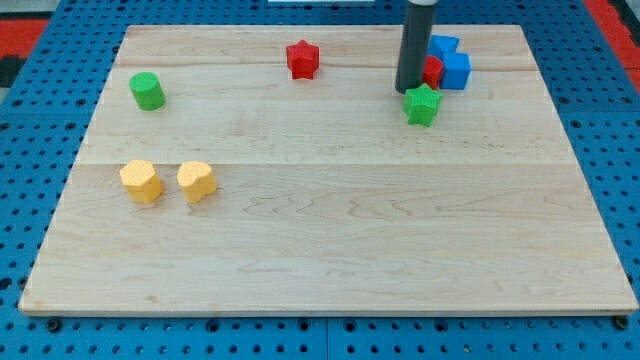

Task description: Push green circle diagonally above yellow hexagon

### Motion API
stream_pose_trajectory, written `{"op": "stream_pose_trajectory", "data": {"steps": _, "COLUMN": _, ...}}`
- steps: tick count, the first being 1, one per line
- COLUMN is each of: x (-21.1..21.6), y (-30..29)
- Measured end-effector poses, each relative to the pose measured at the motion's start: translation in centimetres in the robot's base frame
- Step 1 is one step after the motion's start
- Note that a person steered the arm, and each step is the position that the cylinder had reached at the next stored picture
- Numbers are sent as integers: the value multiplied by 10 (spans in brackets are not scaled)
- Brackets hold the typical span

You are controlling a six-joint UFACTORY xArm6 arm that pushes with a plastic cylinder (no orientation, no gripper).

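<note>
The green circle (pixel 147 90) stands near the board's left edge, toward the view's top. The yellow hexagon (pixel 141 181) lies below it at the left, with a yellow heart-like block (pixel 196 181) just to its right. My tip (pixel 407 90) is far off at the view's upper right, just above and left of a green star (pixel 422 104) and beside a red block (pixel 432 70). The tip touches neither the green circle nor the yellow hexagon.
A red star (pixel 302 59) sits at the top centre. A blue block (pixel 449 62) lies at the upper right behind the red block. The wooden board (pixel 330 240) rests on a blue pegboard (pixel 20 200).
</note>
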State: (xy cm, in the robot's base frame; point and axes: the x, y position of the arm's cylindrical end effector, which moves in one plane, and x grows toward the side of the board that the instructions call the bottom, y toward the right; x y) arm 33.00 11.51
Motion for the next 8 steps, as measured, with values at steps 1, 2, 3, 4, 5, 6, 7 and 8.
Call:
{"op": "stream_pose_trajectory", "data": {"steps": 1, "x": 35, "y": 0}}
{"op": "stream_pose_trajectory", "data": {"steps": 2, "x": 32, "y": 9}}
{"op": "stream_pose_trajectory", "data": {"steps": 3, "x": 0, "y": -85}}
{"op": "stream_pose_trajectory", "data": {"steps": 4, "x": -57, "y": -194}}
{"op": "stream_pose_trajectory", "data": {"steps": 5, "x": -69, "y": -317}}
{"op": "stream_pose_trajectory", "data": {"steps": 6, "x": -31, "y": -329}}
{"op": "stream_pose_trajectory", "data": {"steps": 7, "x": -8, "y": -325}}
{"op": "stream_pose_trajectory", "data": {"steps": 8, "x": 5, "y": -341}}
